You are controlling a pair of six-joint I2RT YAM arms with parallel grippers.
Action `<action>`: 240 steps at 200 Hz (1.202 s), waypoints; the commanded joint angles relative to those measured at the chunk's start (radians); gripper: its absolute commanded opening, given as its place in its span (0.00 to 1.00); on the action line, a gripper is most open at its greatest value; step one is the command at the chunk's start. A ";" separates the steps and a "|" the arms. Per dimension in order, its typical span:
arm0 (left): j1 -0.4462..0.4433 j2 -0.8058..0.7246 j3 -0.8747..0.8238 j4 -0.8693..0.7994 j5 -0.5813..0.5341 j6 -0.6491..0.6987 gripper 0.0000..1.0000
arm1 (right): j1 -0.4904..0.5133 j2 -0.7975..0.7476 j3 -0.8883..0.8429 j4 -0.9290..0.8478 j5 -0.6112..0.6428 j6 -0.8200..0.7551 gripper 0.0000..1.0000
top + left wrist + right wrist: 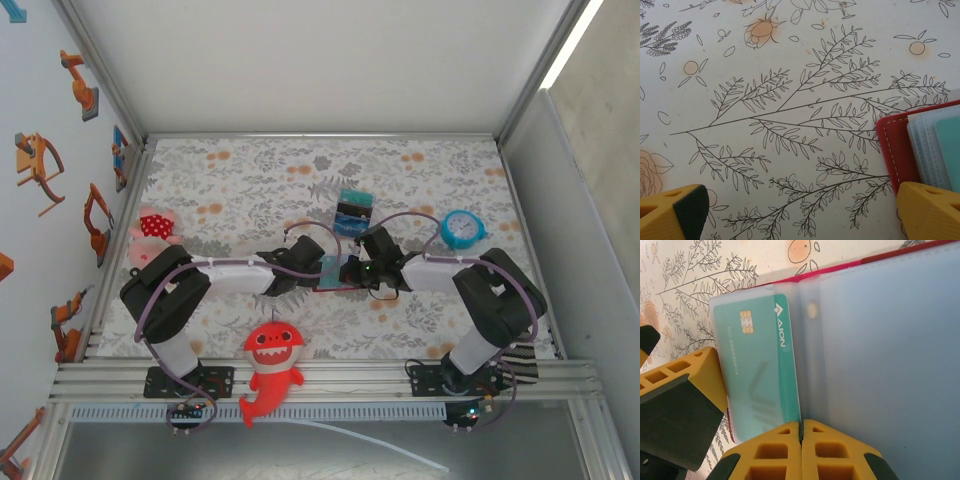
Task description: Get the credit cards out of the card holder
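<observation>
Left tool [800, 210] gapes wide, gripping nothing, one yellow fingertip at the left edge of the card holder [892, 150]; the dark red holder lies open on the floral worktop [765, 100] between the arms, with a teal credit card [757, 375] tucked in its left translucent sleeve [805, 340]; right tool [801, 452] is fully closed, fingertips pressed together at the sleeve's near edge; whether it pinches plastic, I cannot tell.
</observation>
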 commanded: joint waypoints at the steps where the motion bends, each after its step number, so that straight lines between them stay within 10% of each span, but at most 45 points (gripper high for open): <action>1: 0.008 0.016 0.014 -0.047 -0.011 -0.010 0.97 | -0.013 -0.026 -0.009 -0.053 0.039 -0.027 0.01; 240: -0.016 0.006 0.103 -0.047 -0.013 0.117 0.97 | -0.016 -0.041 0.048 -0.153 0.067 -0.052 0.01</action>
